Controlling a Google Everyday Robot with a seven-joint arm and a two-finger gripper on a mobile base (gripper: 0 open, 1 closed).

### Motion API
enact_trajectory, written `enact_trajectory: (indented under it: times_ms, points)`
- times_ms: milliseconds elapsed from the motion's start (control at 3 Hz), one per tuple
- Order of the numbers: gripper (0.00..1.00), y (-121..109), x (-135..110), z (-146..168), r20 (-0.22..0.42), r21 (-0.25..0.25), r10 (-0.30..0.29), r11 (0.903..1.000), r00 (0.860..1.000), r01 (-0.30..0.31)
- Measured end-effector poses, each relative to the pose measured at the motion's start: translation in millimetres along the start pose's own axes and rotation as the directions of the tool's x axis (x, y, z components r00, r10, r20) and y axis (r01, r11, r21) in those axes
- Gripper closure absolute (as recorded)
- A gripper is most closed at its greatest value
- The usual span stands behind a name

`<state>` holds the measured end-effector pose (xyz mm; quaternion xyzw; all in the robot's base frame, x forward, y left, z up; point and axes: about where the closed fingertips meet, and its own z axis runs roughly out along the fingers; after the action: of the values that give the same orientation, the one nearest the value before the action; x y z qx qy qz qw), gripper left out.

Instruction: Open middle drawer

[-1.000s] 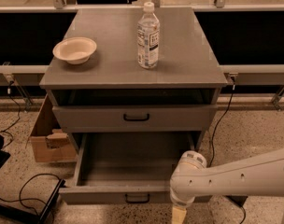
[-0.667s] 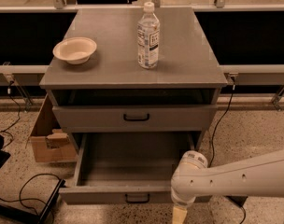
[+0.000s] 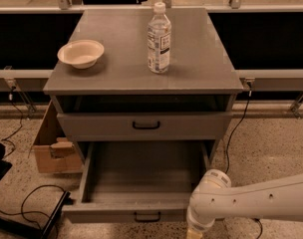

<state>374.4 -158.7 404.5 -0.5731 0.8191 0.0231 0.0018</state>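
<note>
Middle drawer is seen pulled far out of the grey cabinet, at 6 o'clock from the closed upper drawer, and its plain grey inside is exposed. The gripper is found at 3 o'clock from the black handle, just beside the front's right end. Whether it is apart or together cannot be told.

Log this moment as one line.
middle drawer: pulled out, empty | claw: low by drawer front's right end | bottle, bowl: on cabinet top
</note>
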Motion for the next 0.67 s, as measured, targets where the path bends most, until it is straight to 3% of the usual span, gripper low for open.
enact_trajectory:
  times_ms: [667]
  points:
    - [0.94,0.2,-0.2,-7.1,0.0,0.0,0.0,1.0,1.0,0.0]
